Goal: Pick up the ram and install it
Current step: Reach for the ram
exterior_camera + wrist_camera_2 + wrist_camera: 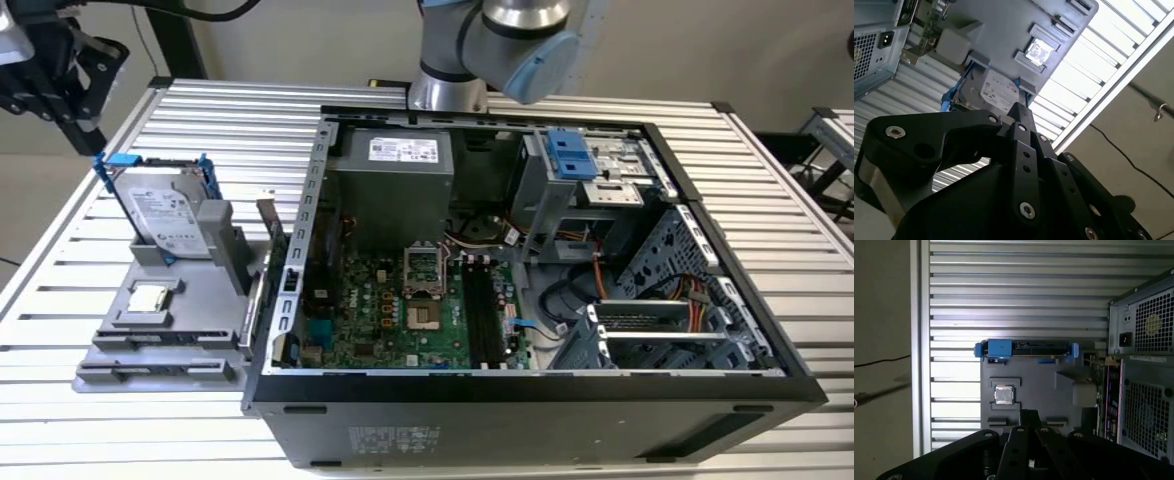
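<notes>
In the exterior view my black gripper point(80, 120) hangs at the table's far left corner, above and behind the grey holder tray point(160, 350). Both wrist views show the fingers point(1028, 416) point(1021, 114) drawn together with nothing between them. The ram point(271, 240) looks like a thin stick standing on edge in a long low holder at the tray's front. The gripper is well clear of it. The open computer case point(534, 390) lies on its side with the green motherboard point(387, 320) and its black slots point(483, 315) exposed.
A silver hard drive in a blue-handled frame point(167, 215) point(1026, 348) stands on the tray. A small square silver processor chip point(151, 297) point(1003, 394) point(1037, 50) lies in front of it. The slatted metal table point(80, 200) ends near the gripper; a cable point(1126, 160) hangs beyond its edge.
</notes>
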Available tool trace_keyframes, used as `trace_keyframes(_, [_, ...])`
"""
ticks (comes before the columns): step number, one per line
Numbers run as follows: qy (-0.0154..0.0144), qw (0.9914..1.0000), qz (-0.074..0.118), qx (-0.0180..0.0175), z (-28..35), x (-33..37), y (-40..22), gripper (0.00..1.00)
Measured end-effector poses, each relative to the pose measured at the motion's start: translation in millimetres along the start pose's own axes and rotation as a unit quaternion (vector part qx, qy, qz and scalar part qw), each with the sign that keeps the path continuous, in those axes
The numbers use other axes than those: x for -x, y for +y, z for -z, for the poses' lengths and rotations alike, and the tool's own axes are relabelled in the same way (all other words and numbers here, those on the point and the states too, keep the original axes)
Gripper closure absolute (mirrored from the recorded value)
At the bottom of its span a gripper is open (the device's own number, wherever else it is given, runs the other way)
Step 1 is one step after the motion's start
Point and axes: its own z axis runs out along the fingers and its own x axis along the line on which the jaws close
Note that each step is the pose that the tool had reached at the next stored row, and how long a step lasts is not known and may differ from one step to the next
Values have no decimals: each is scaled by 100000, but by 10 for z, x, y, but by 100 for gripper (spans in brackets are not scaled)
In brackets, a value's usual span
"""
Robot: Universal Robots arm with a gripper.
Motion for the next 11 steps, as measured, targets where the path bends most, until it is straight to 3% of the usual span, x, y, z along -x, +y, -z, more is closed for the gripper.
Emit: trace_keyframes(11, [8,100000,-1,-3,12,2,-226,100])
